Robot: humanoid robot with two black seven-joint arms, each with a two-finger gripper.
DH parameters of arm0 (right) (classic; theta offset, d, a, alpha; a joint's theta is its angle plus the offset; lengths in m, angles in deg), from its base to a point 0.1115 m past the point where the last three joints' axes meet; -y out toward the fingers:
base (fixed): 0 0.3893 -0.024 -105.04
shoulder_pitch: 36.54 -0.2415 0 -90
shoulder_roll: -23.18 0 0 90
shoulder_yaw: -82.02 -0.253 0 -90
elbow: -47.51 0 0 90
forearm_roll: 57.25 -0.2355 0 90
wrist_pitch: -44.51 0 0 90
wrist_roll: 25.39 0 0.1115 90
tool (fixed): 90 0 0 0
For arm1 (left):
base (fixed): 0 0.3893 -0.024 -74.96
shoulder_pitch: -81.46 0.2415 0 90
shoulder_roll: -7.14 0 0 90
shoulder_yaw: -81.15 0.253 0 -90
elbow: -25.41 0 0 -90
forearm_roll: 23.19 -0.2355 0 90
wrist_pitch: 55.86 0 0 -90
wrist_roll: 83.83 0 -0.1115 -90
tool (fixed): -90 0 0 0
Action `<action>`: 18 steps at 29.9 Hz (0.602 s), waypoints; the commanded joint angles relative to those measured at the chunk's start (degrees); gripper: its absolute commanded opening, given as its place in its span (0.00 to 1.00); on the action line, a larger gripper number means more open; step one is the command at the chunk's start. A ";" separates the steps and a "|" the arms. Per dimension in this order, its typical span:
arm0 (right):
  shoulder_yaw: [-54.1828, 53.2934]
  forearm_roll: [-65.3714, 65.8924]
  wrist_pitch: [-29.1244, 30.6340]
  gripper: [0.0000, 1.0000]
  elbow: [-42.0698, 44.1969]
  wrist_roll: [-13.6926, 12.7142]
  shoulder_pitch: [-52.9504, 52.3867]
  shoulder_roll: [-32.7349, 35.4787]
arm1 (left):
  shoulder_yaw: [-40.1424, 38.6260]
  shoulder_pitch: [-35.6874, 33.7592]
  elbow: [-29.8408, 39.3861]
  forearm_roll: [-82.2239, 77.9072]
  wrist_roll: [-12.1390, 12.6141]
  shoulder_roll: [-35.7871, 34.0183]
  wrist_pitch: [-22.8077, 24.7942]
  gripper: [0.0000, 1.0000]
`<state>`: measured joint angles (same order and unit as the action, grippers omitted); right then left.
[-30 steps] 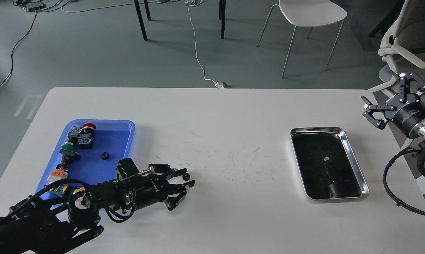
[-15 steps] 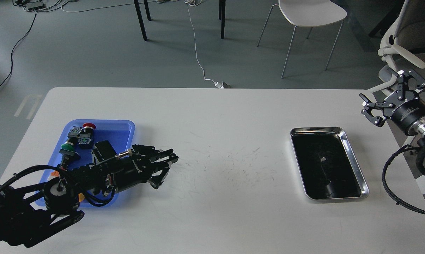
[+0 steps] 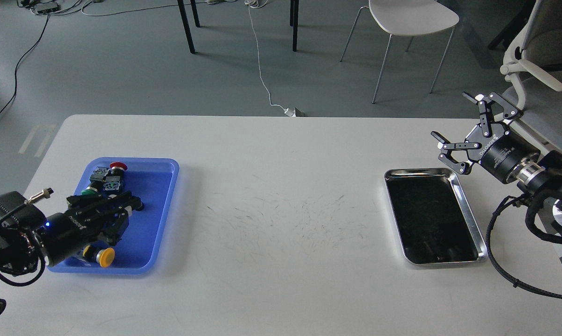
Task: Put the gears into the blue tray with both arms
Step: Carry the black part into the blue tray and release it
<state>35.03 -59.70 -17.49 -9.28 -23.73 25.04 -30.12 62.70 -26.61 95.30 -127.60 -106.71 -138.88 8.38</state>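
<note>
The blue tray (image 3: pixel 162 210) lies at the table's left. My left gripper (image 3: pixel 124 217) hangs over the middle of it, pointing right; it is dark and seen at a slant, so its fingers cannot be told apart. A small black gear (image 3: pixel 138 204) shows on the tray floor right at the gripper's upper tip; whether they touch is unclear. My right gripper (image 3: pixel 451 116) is open and empty in the air above the far right corner of a silver tray.
Push-button switches lie in the blue tray: red cap (image 3: pixel 118 165), green cap (image 3: pixel 88 191), yellow cap (image 3: pixel 106 256). The silver metal tray (image 3: pixel 468 205) sits at the table's right. A white chair (image 3: pixel 411 18) and an office chair (image 3: pixel 537 60) stand beyond the table.
My left arm has pulled back leftward from just right of the blue tray to over it. My right gripper has moved left and closer to the silver tray's far corner.
</note>
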 commanded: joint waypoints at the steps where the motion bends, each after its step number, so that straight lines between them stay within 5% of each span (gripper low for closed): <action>1: 0.14 0.17 0.00 0.95 -0.08 0.01 0.03 -0.15 | 0.08 2.52 -4.14 -0.09 -1.20 2.06 -1.92 0.09; 11: 0.05 0.17 0.00 0.95 0.01 0.01 0.03 -0.23 | -0.01 2.43 -8.63 -0.09 -1.46 5.93 -2.10 0.13; 18: 0.05 0.17 0.00 0.96 0.09 0.01 0.03 -0.23 | -0.01 1.99 -9.86 0.18 -1.81 7.07 -2.10 0.43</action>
<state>35.08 -59.53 -17.49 -9.23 -23.72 25.07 -30.34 62.69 -24.35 85.57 -127.68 -108.24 -131.85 6.28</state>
